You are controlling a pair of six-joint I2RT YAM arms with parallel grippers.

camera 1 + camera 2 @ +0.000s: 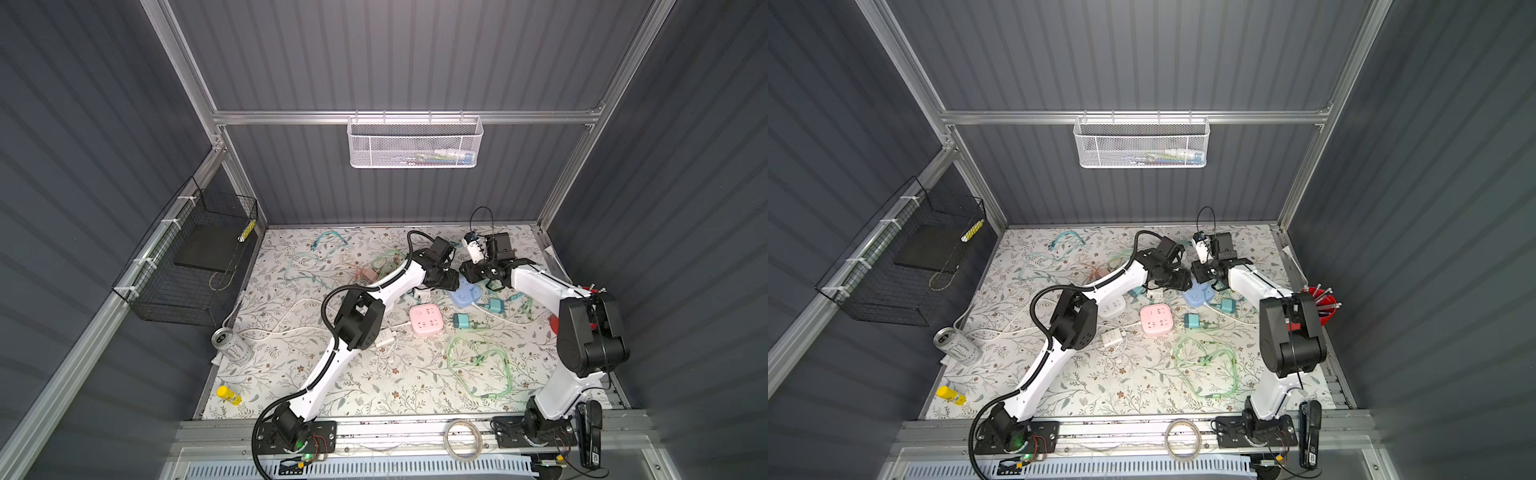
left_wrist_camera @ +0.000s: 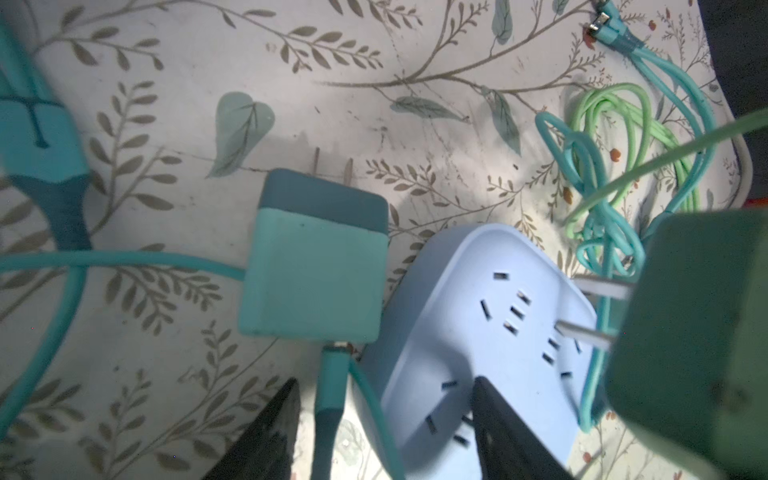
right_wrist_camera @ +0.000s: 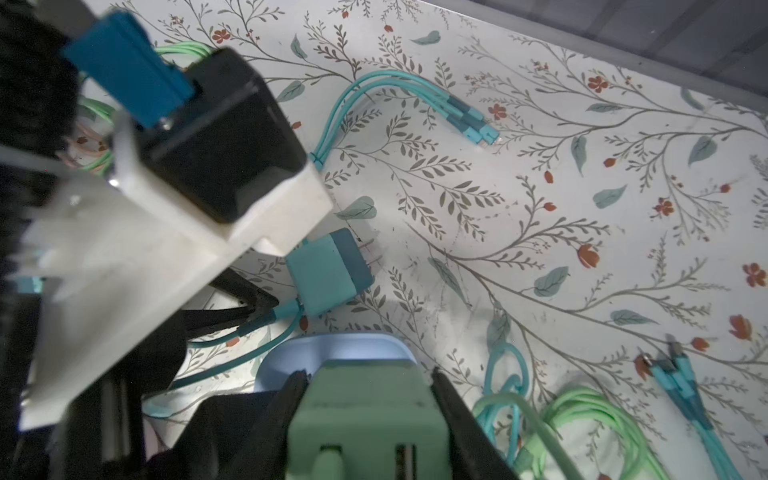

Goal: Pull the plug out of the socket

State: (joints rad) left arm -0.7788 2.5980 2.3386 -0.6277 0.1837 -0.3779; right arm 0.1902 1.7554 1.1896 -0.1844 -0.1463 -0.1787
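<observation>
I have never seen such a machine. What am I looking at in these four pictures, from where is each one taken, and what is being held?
These are two robot arms, the left arm and the right arm. Two pictures look down on the whole scene from above; the other two come from a small camera on each wrist. On the flowered table lie a blue socket block, a pink socket block, a teal charger, loose cables and a drink can. The right fingers clamp a green plug; its prongs show bare above the blue block, so it appears pulled out. The left fingers stand apart, one on top of the blue block.
</observation>
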